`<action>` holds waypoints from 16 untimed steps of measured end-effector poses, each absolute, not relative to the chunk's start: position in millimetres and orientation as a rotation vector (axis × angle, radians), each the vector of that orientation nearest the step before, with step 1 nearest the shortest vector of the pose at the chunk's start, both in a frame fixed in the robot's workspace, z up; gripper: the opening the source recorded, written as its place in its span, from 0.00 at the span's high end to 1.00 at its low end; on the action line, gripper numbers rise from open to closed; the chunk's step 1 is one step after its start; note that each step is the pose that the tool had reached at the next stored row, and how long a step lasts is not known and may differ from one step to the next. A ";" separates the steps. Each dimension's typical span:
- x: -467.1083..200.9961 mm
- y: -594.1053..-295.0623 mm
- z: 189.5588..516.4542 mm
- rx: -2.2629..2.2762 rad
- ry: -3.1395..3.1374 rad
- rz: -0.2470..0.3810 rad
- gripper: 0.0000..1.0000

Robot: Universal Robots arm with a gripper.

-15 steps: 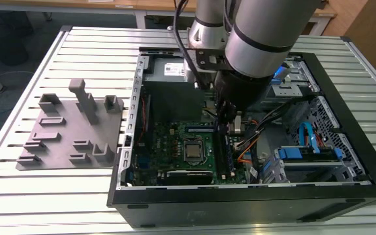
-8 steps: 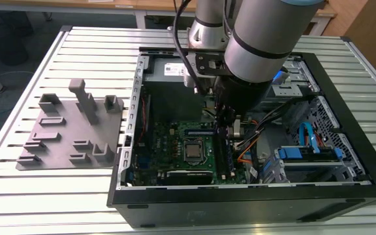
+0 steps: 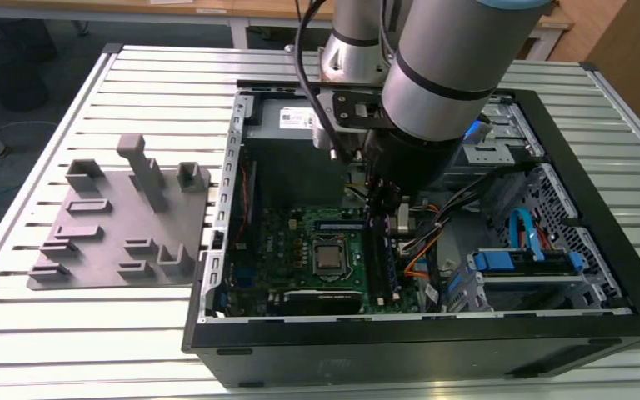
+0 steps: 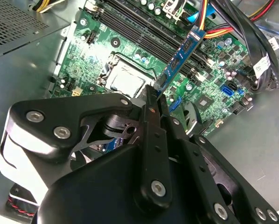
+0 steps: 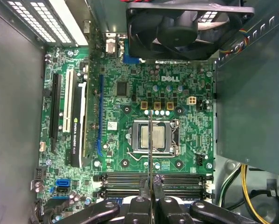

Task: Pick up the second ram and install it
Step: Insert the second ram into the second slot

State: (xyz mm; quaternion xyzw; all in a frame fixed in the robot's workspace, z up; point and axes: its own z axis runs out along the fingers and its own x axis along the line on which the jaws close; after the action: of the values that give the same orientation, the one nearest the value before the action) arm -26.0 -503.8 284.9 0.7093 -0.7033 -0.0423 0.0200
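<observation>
- The arm [image 3: 442,75] comes down steeply from the far side. Its wrist is sunk inside the open computer case [image 3: 409,358], over the part of the board towards the exterior view's right.
- The case lies on its side on a slatted metal table [image 3: 76,350]. Inside it are the green motherboard [image 3: 287,242], a black fan [image 5: 186,28], loose orange and blue cables, and a drive cage at the exterior view's right.
- A grey moulded tray [image 3: 87,242] with upright posts lies on the table just beside the case, at the exterior view's left.
- On the motherboard [image 5: 130,70], long black sockets [image 5: 125,178] run beside the processor socket [image 5: 160,137].
- The gripper [image 4: 154,95] has its fingers pinched together on the second ram.
- The second ram [image 4: 180,58] is seen edge-on and juts forward from the fingertips above the board. Its free end reaches out over the processor socket.
</observation>
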 end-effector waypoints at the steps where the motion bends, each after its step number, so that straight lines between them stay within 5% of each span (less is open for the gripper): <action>1: -26.0 -503.8 284.9 2.200 -2.182 -0.131 0.89; 16: -26.0 -503.8 283.8 2.010 -2.368 -0.136 0.89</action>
State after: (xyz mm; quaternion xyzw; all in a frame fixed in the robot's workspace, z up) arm -26.0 -503.8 283.8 0.6464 -0.7616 -0.0438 0.0163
